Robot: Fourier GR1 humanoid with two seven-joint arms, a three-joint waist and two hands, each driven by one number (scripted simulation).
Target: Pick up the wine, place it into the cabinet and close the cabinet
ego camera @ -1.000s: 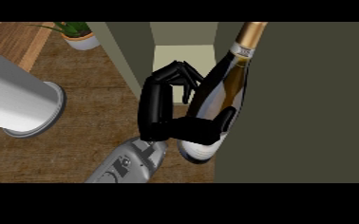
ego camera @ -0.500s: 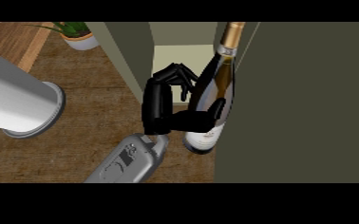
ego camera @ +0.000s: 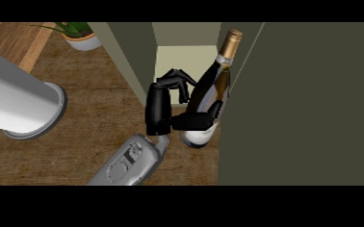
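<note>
On the wooden bench (ego camera: 85, 125) the cabinet (ego camera: 298, 106) stands open. The hand (ego camera: 167, 108) is curled around the wine (ego camera: 213, 94), which leans at the opening, just right of the palm, base low.

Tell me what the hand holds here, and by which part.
The left hand holds the wine bottle by its lower body, thumb curled round near the base, at the cabinet opening. No other hand shows.

Glossy glass wine bottle (ego camera: 210, 96), perhaps foil-capped; wood-grain counter (ego camera: 85, 101).
</note>
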